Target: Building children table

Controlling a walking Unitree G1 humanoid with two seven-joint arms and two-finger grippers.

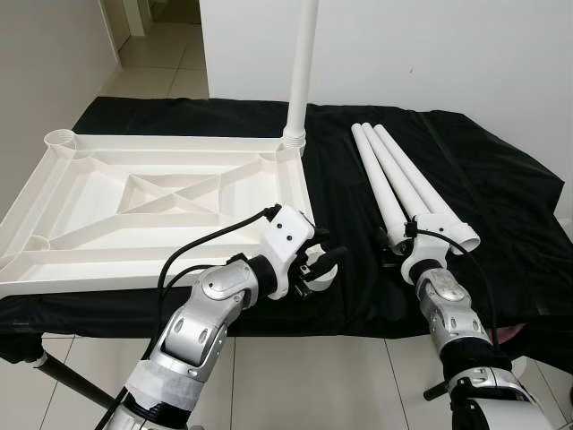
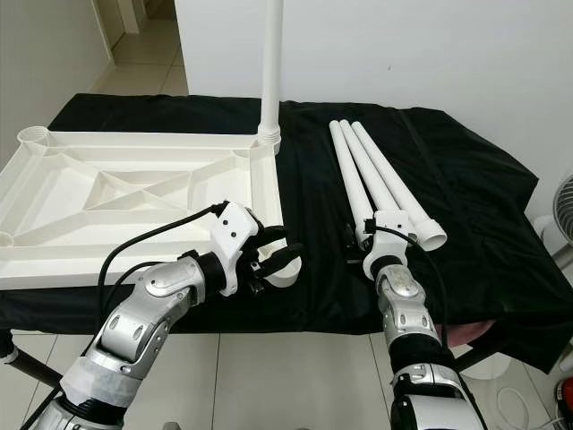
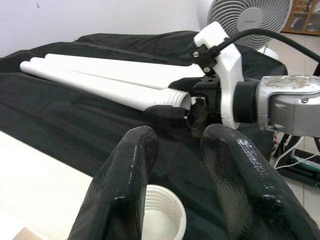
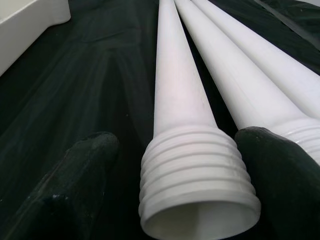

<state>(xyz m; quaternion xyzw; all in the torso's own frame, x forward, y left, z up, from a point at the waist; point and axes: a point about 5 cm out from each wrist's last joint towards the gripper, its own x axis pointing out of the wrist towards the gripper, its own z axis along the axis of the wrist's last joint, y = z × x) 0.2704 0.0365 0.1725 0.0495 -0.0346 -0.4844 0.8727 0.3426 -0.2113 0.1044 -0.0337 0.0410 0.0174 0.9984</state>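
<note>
Black cloth covers the desk (image 1: 501,206), which stands on a pale tiled floor before a white wall. Upside down on the desk's left half lies the white tabletop (image 1: 152,206), its ribbed underside facing up, with a round threaded socket at each corner. One leg, the upright leg (image 1: 302,72), already stands in the far right corner socket of the tabletop. Three loose legs (image 1: 398,179) lie side by side on the right half of the desk, touching one another, their threaded ends toward the near edge.

At the tabletop's near right corner the left end effector (image 1: 324,266) hovers over the near corner socket (image 3: 162,212), its two black fingers (image 3: 122,195) parted narrowly with nothing between them; in the left wrist view the socket's threaded rim sits just beneath the fingers.

Near the desk's front edge the right end effector (image 1: 394,244) is at the threaded ends of the loose legs. In the right wrist view its fingers (image 4: 280,175) stand wide on either side of the leftmost leg (image 4: 185,115), whose threaded end lies between them; whether they press on it cannot be told.
</note>
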